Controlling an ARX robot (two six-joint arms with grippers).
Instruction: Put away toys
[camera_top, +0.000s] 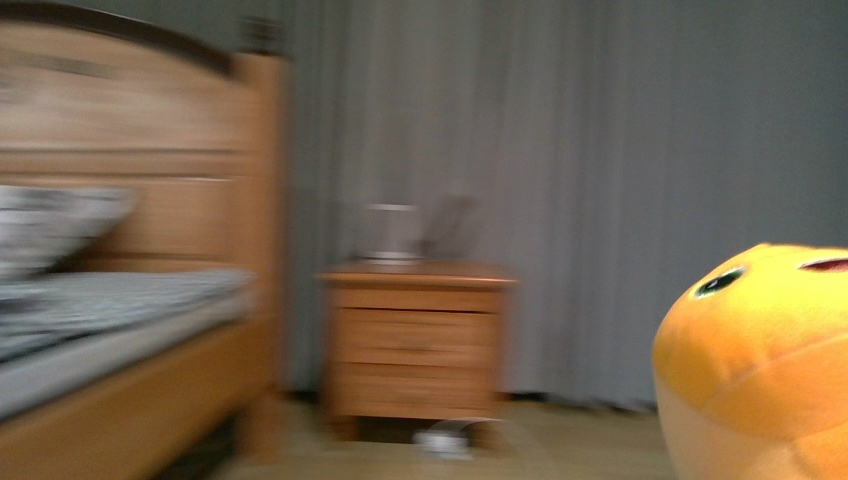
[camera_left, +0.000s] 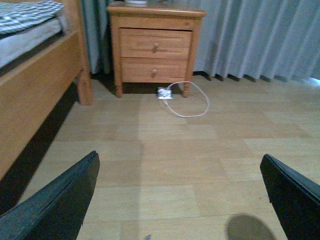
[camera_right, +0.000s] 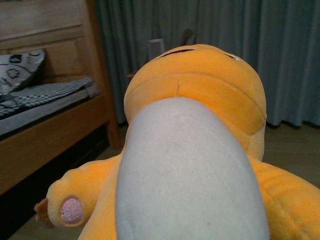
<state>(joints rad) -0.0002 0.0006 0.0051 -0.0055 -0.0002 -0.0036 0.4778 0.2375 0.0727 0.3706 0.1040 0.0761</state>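
An orange-yellow plush animal (camera_top: 760, 360) fills the lower right of the blurred front view, one dark green eye showing. In the right wrist view the same plush animal (camera_right: 195, 100) is held up close, with its pale grey belly facing the camera and a pink paw pad on one arm. My right gripper is shut on it, and the toy's body hides the fingers. My left gripper (camera_left: 180, 200) hangs open above bare wooden floor, its two dark fingers (camera_left: 60, 205) wide apart and nothing between them.
A wooden bed (camera_top: 130, 330) with checked bedding stands at the left. A wooden nightstand (camera_top: 415, 340) with two drawers stands against grey curtains (camera_top: 620, 150), with a white cable loop (camera_left: 187, 102) on the floor before it.
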